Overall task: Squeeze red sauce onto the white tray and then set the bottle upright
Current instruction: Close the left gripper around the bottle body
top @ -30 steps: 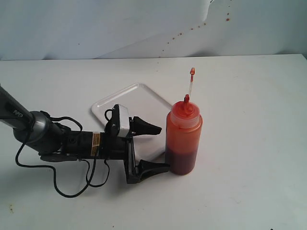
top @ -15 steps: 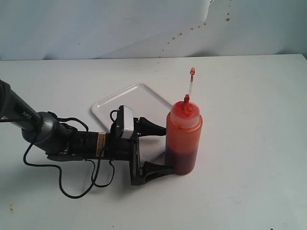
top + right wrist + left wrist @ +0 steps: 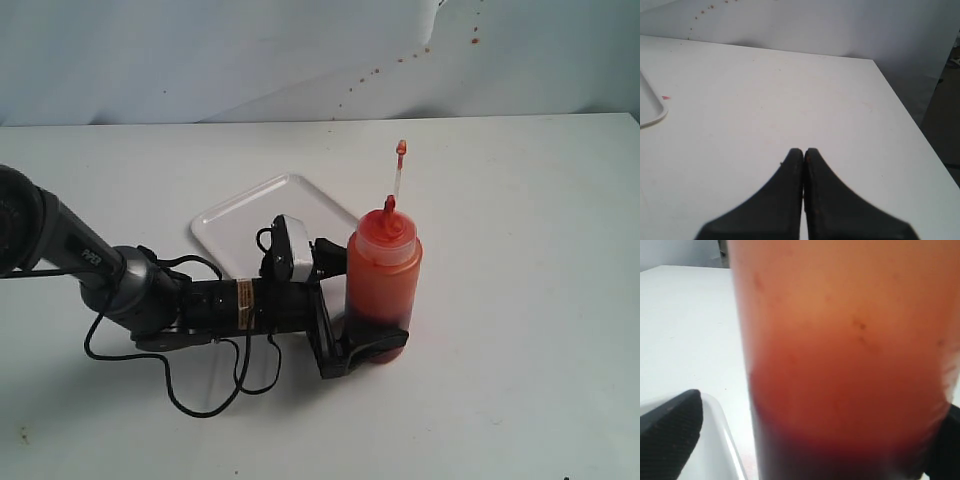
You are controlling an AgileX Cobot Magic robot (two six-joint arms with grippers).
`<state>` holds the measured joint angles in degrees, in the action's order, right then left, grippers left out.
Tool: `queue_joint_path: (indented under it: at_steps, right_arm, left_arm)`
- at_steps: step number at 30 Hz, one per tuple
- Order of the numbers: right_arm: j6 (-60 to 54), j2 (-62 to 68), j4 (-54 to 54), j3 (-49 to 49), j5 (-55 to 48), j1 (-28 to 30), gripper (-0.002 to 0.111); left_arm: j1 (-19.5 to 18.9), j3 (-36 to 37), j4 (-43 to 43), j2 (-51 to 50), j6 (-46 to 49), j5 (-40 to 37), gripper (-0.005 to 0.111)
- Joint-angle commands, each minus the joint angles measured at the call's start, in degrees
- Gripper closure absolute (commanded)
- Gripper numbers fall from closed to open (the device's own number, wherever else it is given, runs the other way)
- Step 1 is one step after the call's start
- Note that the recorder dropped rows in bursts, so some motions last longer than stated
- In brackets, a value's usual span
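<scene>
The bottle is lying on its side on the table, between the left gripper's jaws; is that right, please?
Not quite: the bottle stands upright on the table, as the exterior view shows. It is indeed between the jaws of the left gripper.

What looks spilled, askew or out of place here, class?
Red-brown specks dot the backdrop, like sauce spatter. A tiny red spot lies on the table beside the white tray.
</scene>
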<state>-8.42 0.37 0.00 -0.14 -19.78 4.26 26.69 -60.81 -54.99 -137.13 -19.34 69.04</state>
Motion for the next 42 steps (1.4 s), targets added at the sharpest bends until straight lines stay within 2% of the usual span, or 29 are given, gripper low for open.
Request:
queue_joint_path:
  at_steps: [1, 14, 18, 21, 23, 26, 30, 38, 40, 42]
  right_arm:
    - [-0.06, -0.37, 0.52, 0.14, 0.20, 0.38, 0.108]
    - [-0.06, -0.37, 0.52, 0.14, 0.20, 0.38, 0.108]
    - [-0.06, -0.37, 0.65, 0.14, 0.20, 0.38, 0.108]
    - [-0.06, -0.37, 0.65, 0.14, 0.20, 0.38, 0.108]
    - [-0.06, -0.37, 0.65, 0.14, 0.20, 0.38, 0.108]
    - [-0.06, -0.37, 0.65, 0.14, 0.20, 0.38, 0.108]
    - [-0.06, -0.37, 0.65, 0.14, 0.20, 0.38, 0.108]
    - [-0.06, -0.37, 0.65, 0.14, 0.20, 0.38, 0.108]
    - [-0.06, -0.37, 0.65, 0.14, 0.20, 0.38, 0.108]
    - [-0.06, -0.37, 0.65, 0.14, 0.20, 0.38, 0.108]
  left_arm:
    - [0.25, -0.20, 4.81, 0.18, -0.15, 0.92, 0.002]
    - [0.25, -0.20, 4.63, 0.18, -0.11, 0.92, 0.002]
    - [0.25, -0.20, 0.69, 0.18, -0.11, 0.92, 0.002]
    - [1.36, -0.20, 1.21, 0.18, 0.10, 0.92, 0.002]
    - [2.68, -0.20, 4.66, 0.18, 0.65, 0.90, 0.002]
    - [3.53, -0.20, 7.93, 0.18, 4.92, -3.01, 0.002]
    - [3.53, -2.17, 6.86, -0.11, 4.48, -8.38, 0.002]
    - [3.53, -5.28, 6.31, -2.80, 4.48, -7.40, 0.003]
    - [3.53, -5.28, 6.66, -2.80, 4.48, -7.40, 0.008]
    - [3.53, -5.28, 6.66, -2.80, 4.48, -7.40, 0.021]
